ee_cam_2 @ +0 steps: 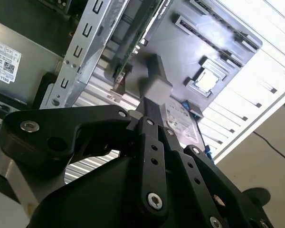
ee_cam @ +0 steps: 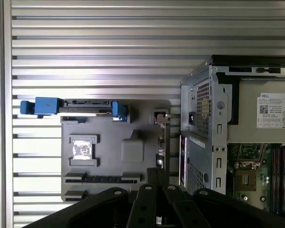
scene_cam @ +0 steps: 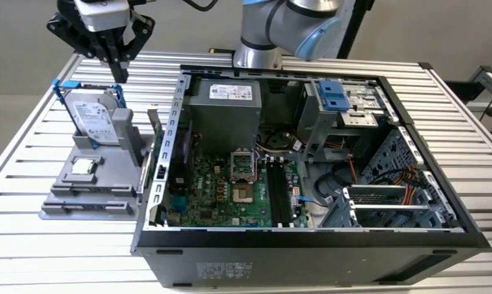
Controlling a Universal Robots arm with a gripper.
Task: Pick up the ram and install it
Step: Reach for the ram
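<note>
The ram (scene_cam: 155, 131) is a thin dark stick standing on its long edge in the grey holder (scene_cam: 87, 190), at the front end. In the first wrist view the ram (ee_cam: 166, 140) appears edge-on; in the second wrist view the ram (ee_cam_2: 133, 45) runs near the top of the picture. My gripper (scene_cam: 119, 75) hangs above the holder's far end, over the hard drive, well clear of the ram. Its black fingers are shut with nothing between them in both wrist views (ee_cam_2: 154, 110) (ee_cam: 156, 173). The motherboard's long black slots (scene_cam: 275, 191) lie inside the open case.
A silver hard drive in a blue frame (scene_cam: 95, 119) stands upright in the holder, and a small square processor chip (scene_cam: 82, 165) lies in front of it. The case holds a power supply (scene_cam: 223, 107), cables and drive cages. The slatted metal table (scene_cam: 33, 141) surrounds everything.
</note>
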